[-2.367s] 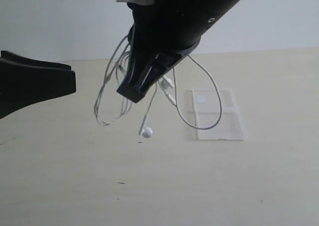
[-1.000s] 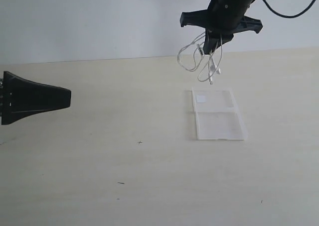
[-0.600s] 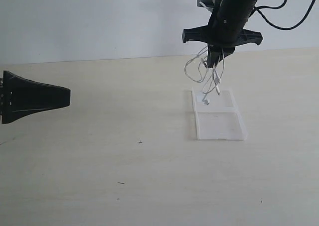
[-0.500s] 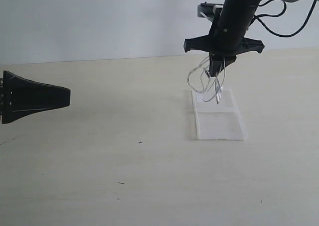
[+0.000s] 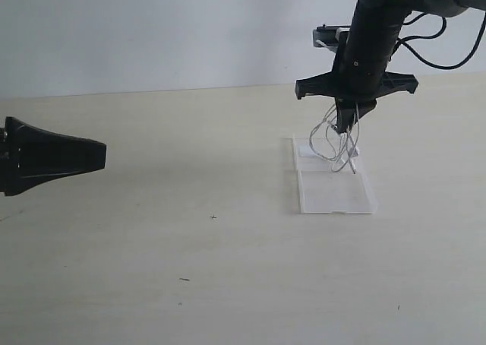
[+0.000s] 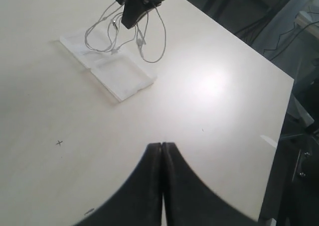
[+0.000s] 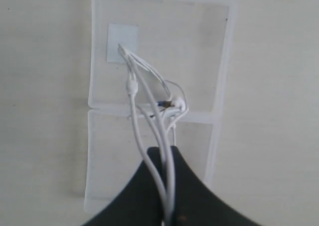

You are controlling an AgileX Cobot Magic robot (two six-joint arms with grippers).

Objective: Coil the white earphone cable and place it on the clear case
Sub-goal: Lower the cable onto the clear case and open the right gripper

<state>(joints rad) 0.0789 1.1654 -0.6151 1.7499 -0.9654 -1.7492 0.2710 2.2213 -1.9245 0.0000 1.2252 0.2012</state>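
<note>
Our right gripper (image 5: pixel 346 123) is pinched shut on the bunched-up white earphone cable (image 5: pixel 334 146), right above the clear case (image 5: pixel 334 199). The case lies opened flat on the table (image 5: pixel 190 254), nearer the far edge than the near one and over toward the right edge. The loops dangle loose under the jaws. The lowest bits look like they're still a little above the case around the hinge line, and in the right wrist view one strand reaches toward the white sticker (image 7: pixel 122 43). The left gripper (image 5: pixel 95 156) is closed on nothing, parked by the left edge, well apart from all this.

So we reckon we're at the set-down. We'd go straight down and slowly, so the loops fold onto the plastic instead of spilling over a side. In the left wrist view one loop seems to bulge out past the case, though that angle's hard to trust. Let go only once most of the wire rests on the case; it's thin, springy stuff and may uncoil. Then lift straight up so nothing snags.
</note>
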